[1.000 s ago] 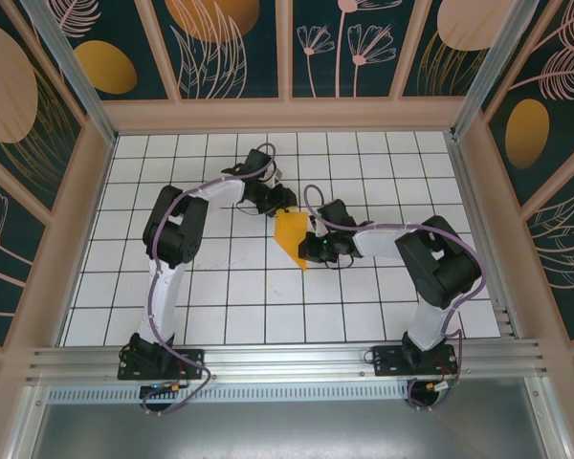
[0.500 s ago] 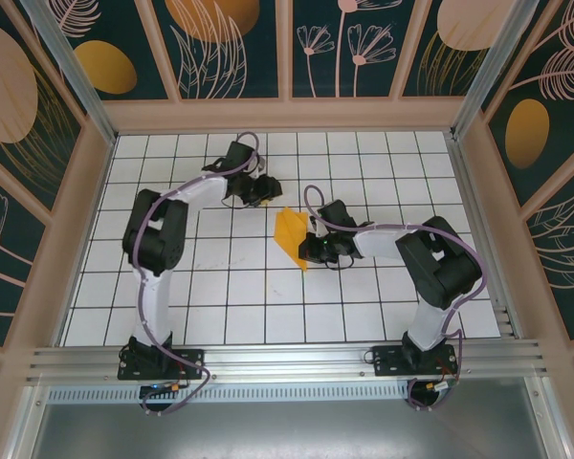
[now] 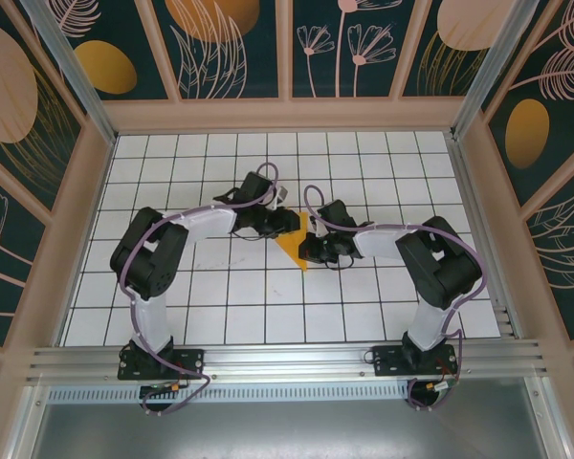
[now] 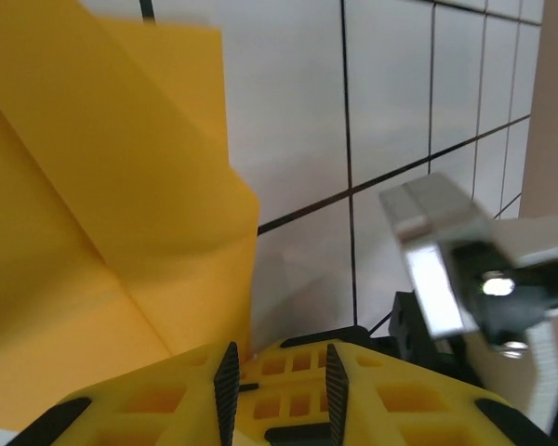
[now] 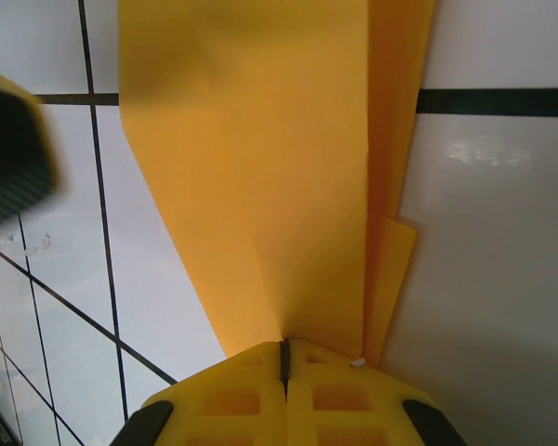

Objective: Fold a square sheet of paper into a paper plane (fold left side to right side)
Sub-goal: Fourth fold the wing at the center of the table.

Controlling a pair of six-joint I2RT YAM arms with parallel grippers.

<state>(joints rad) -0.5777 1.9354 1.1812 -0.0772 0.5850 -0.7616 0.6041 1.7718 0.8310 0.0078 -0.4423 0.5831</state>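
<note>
- Right gripper: fingers pressed tight together and pinching one end of the paper, with the layers running straight into the seam.
- Left gripper: pads standing a little apart, right up at the paper's edge. I can't tell whether a layer sits between them.
- The paper itself is already folded into several layers. It lies about mid-table on the white grid, between the two grippers.
- Risk one: if the left pads close on just one flap and pull, the thin sheet could tear or crumple against the right-hand pinch.
- Risk two: a loose flap peeks out beside the main fold. Pressing now could set a skewed crease and leave the plane lopsided.
- Risk three: the two grippers are very close together, so a sideways sweep could knock one into the other or drag the paper off its line.
- Writing: none to read. The paper is plain and unmarked, the tiles are bare, and the wall panels show only flowers and ovals.
</note>
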